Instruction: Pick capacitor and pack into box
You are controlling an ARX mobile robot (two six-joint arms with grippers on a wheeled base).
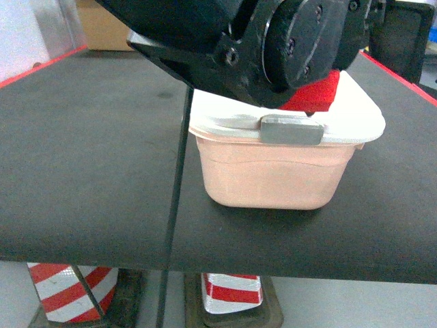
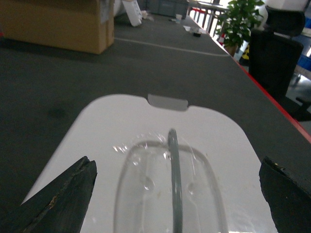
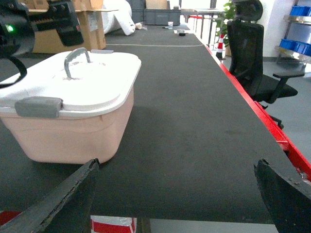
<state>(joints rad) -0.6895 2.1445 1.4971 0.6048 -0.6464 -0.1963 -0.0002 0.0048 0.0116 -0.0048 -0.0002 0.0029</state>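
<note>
The box is a pale pink tub standing on the black table, with its white lid on and a grey clip at the front. My left arm hangs right over it. In the left wrist view my left gripper is open, its jaws wide apart on either side of the lid's grey handle, touching nothing. My right gripper is open and empty short of the table's near edge, to the right of the box. No capacitor is in view.
A brown cardboard carton stands at the far end of the table. The red table edge runs along the right, with a black office chair beyond it. Red-and-white striped posts stand below the front edge.
</note>
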